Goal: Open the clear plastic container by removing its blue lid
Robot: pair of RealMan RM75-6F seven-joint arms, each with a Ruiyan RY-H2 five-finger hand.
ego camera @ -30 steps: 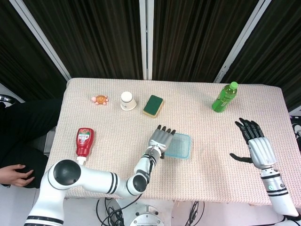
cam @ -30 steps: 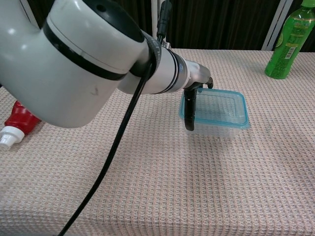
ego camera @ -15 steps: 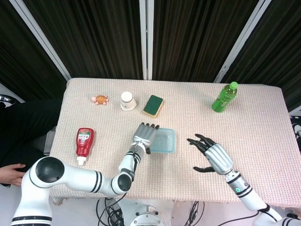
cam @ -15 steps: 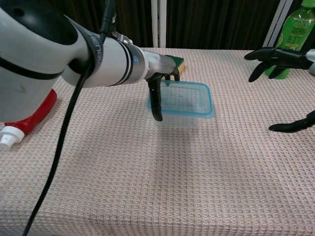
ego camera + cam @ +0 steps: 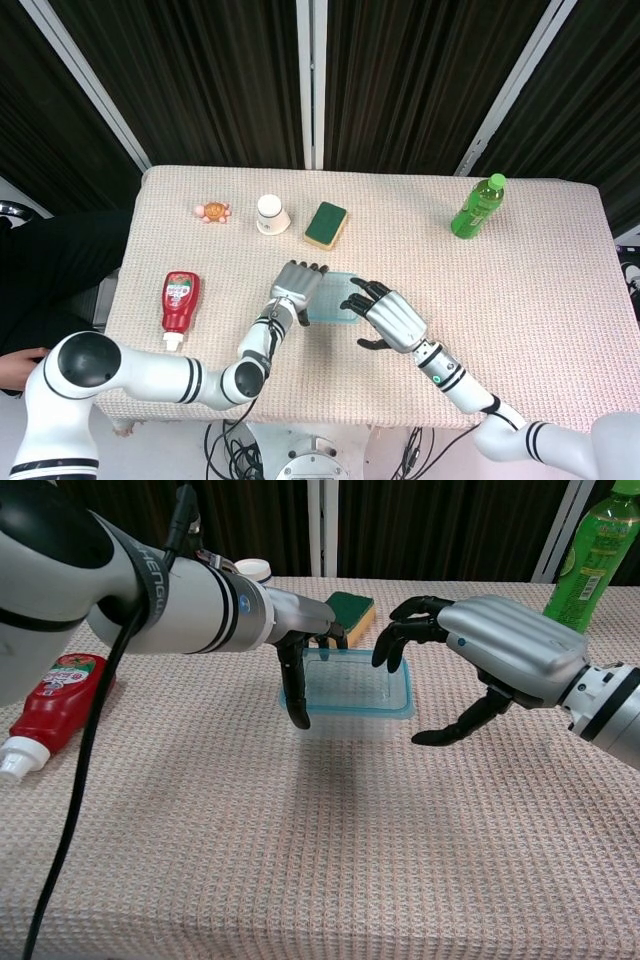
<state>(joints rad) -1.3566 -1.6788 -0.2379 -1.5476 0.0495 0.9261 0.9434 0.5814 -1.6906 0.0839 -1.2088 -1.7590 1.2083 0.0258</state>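
Dark curtained backdrop, table [image 5: 560,280] covered in a beige waffle-weave cloth. Far left near edge: ketchup [image 5: 180,302] lying flat, cap toward the robot; label red with green, writing too small to read. Far row: small orange toy [image 5: 212,211], white cup [image 5: 270,213] upside down, green sponge [image 5: 326,224]

Centre: container [image 5: 355,693] with blue lid [image 5: 360,712] seated on it, upright, lid not off yet. Left hand [image 5: 293,287] is on its left end, thumb down the near-left wall, fingers curled over the far-left rim; reads as bracing or gripping the box, though how firm the contact is can't be told. Right hand [image 5: 388,317] just right of the box, fingers spread and arched above the right rim, thumb low beside the near-right wall, holding nothing; touching or just clear, can't tell

Far right: green bottle [image 5: 477,207] upright, green label, text unreadable

Risks, as I judge them: the box looks light and empty, so if the left hold is loose it will lift or slide along with the lid. Right fingertips could skid off the thin rim and miss the lip. A snap lid may pop free suddenly and fly off. Squeezing the thin clear walls could buckle them and jam the lid
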